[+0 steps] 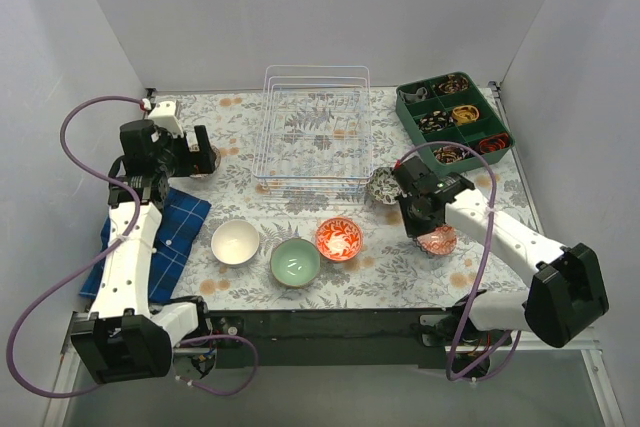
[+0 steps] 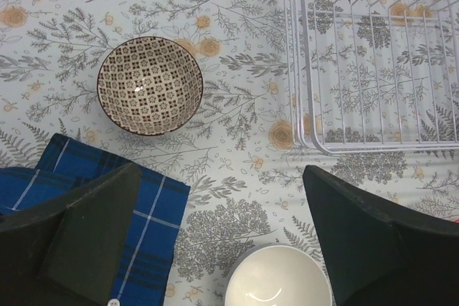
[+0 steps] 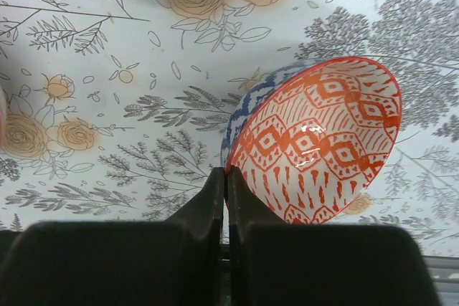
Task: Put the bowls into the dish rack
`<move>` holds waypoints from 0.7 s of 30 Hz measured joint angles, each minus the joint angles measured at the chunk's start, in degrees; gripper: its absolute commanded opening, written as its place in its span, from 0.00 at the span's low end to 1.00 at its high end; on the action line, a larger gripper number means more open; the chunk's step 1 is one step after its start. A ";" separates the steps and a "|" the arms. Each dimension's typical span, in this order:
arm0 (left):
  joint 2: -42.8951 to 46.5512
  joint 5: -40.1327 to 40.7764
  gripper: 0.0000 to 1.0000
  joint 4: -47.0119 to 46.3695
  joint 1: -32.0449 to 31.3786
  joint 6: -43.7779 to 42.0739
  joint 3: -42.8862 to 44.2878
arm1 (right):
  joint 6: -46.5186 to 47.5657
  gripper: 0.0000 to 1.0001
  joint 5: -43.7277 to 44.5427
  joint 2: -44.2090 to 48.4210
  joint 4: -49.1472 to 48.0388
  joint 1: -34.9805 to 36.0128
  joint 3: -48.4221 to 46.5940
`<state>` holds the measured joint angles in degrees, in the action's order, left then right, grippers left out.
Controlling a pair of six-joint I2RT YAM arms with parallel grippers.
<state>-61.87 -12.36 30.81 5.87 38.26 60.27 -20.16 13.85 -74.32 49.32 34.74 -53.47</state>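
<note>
Left gripper [image 2: 222, 241]: jaws wide, empty, hovering over the table. The brown-and-cream patterned bowl [image 2: 150, 85] sits ahead of it, just beyond the blue cloth [image 2: 86, 198]. The white bowl [image 2: 278, 277] is at its near side.

Centre: white bowl, mint bowl [image 1: 296, 260] and orange-red bowl [image 1: 339, 238] stand in a row on the table in front of the dish rack [image 1: 315, 137]. The rack holds no bowls.

Right gripper [image 3: 224, 173]: jaws nearly closed, pinching the rim of the pinkish-red bowl [image 3: 319, 141]. The bowl is tilted, right of the rack's near corner.

Step, as judged: pickup of the first bowl. The next move calls for lifting it clear, carrying it over the rack wall and setting it between dividers.
</note>
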 measured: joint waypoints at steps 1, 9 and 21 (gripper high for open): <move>-0.33 -0.26 0.98 -0.02 0.00 -0.07 0.44 | 1.46 0.01 -0.04 0.59 0.11 -0.66 -0.11; -3.56 -5.25 0.98 -2.69 -0.33 -0.59 2.29 | 12.07 0.01 -2.14 3.82 1.60 -7.80 -12.70; -13.38 -16.33 0.98 -1.66 -2.75 -0.76 12.81 | 16.00 0.01 -23.23 -3.80 -12.83 -10.51 -35.80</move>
<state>-75.24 -28.69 29.15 3.11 37.50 73.08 -4.16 -9.39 -78.13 36.49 24.23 -89.27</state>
